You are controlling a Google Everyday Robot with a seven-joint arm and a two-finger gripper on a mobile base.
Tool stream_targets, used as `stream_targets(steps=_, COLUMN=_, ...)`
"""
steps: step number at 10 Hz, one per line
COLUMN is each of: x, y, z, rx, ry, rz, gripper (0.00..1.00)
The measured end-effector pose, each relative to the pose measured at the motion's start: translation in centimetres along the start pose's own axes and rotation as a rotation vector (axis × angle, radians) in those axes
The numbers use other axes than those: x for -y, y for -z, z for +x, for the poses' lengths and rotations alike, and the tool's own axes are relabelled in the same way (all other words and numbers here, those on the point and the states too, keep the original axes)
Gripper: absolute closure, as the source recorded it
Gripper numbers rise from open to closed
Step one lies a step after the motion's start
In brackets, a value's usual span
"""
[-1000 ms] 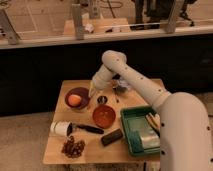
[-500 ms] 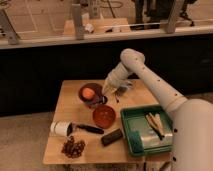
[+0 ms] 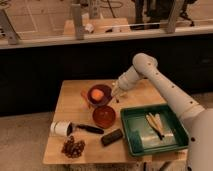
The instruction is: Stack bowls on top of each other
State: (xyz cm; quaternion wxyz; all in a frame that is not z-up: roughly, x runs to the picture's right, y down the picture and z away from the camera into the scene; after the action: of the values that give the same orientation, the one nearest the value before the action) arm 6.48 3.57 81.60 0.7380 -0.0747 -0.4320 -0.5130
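Carrying is being done: the dark maroon round bowl (image 3: 100, 94), an orange ball inside, is being held by the gripper (image 3: 115, 95), clamped on its rim, just above-behind the orange-red bowl (image 3: 104, 116). Lowering squarely onto it is being called for next.

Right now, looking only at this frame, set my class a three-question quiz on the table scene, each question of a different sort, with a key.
1. True or false: the dark maroon bowl already sits inside the orange-red bowl.
2. Multiple choice: the gripper is (A) over the green tray, (B) at the maroon bowl's right rim, (C) beside the brown cluster.
3. Fill in: the orange ball lies in the ______ bowl.

Key: 1 false, the two bowls are not nested, the maroon one is behind the orange-red one; 2 B; 3 maroon.
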Motion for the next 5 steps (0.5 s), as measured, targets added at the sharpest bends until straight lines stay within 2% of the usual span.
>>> stream_targets(steps=2, x=-1.5, y=0.7, z=-1.0, rx=-0.023, ry=0.004, rz=0.007, gripper=1.0)
stream_targets(steps=5, x=-2.6, y=0.7, z=-1.9, rx=-0.027, ry=0.01, rz=0.018, gripper=1.0)
